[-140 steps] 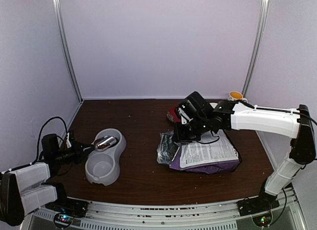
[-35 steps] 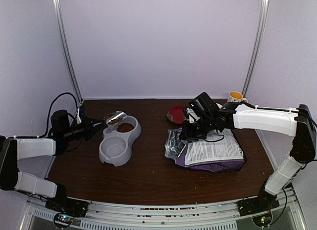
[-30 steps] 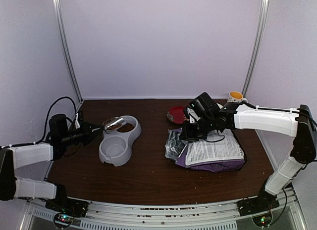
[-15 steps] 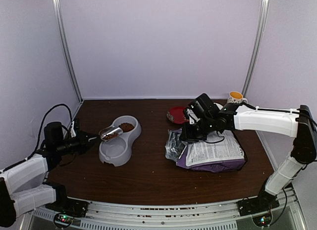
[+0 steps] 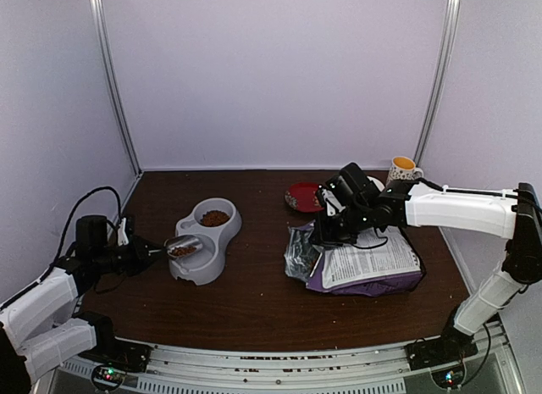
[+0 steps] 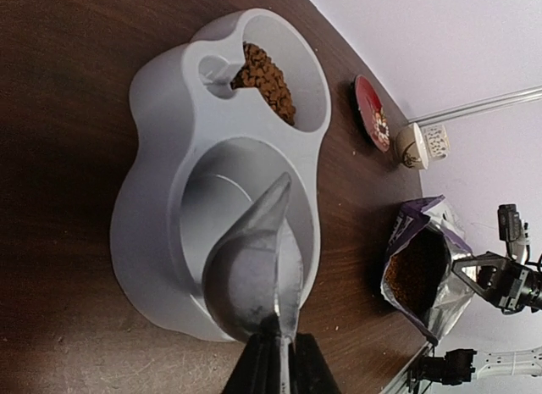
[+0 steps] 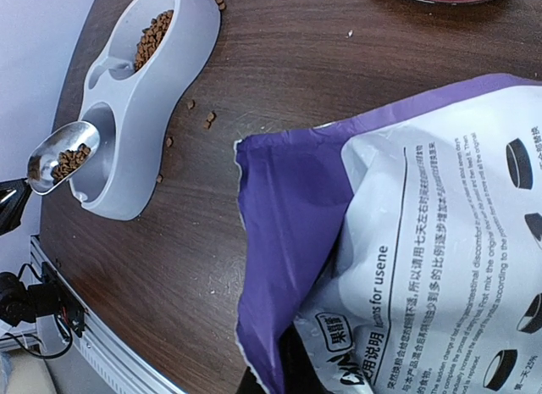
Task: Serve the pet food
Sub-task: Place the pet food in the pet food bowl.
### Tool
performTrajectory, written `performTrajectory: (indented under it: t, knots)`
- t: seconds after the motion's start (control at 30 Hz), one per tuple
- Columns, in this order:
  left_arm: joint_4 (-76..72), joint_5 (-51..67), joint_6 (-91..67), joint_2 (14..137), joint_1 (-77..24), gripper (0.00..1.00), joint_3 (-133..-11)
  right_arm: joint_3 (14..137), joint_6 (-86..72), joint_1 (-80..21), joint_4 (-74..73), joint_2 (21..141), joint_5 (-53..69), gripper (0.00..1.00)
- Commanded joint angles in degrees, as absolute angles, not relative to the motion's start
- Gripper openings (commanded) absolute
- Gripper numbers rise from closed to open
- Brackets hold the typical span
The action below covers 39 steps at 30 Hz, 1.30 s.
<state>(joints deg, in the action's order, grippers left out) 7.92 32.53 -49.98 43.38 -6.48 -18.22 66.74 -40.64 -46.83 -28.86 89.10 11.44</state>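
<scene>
Presently, scoop [image 5: 182, 245] of pet food [image 7: 70, 161] is pinched by left pincer [image 5: 157, 252], held just ahead over grey bowl [image 5: 206, 267], purple bag [image 7: 288, 224] is clamped in right pincer [image 5: 324, 235].

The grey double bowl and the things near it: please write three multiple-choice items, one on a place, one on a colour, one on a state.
1. In which compartment of the grey double bowl does the heap of pet food lie?
A. the one farther from the robot
B. the one nearer to the robot
C. in neither

2. What colour is the plate beyond the purple bag?
A. blue
B. red
C. green

3. The metal scoop in the left tool is
A. empty
B. lying flat on the wood
C. carrying pet food

Answers:
1 A: in the top view the brown heap sits in the far compartment.
2 B: the plate is plainly red.
3 C: the right wrist view shows brown pellets in the lifted scoop.
</scene>
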Motion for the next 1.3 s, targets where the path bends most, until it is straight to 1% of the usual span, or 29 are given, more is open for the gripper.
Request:
performTrajectory:
  t: [0.0, 0.17, 0.33, 0.57, 1.27]
  knots:
    - [13.20, 29.31, -44.68, 41.52, -6.59, 0.00, -22.05, 65.93, -41.74, -47.19, -30.59, 87.45, 9.54, 0.00]
    - [21.14, 25.83, -39.73, 40.86, -6.64, 0.00, -24.97, 66.71, -41.75, -47.49, -30.91, 88.09, 9.54, 0.00]
    - [23.22, 24.52, -38.41, 41.13, -7.21, 0.00, -25.64, 68.36, -41.75, -47.72, -31.28, 89.06, 9.67, 0.00]
    - [28.48, 15.34, -37.10, 43.28, -14.40, 0.00, -29.74, 69.93, -41.62, -48.27, -31.91, 90.24, 9.67, 0.00]
    - [37.47, -1.02, -34.03, 48.88, -25.94, 0.00, -39.12, 70.39, -41.88, -49.02, -32.52, 90.09, 9.14, 0.00]
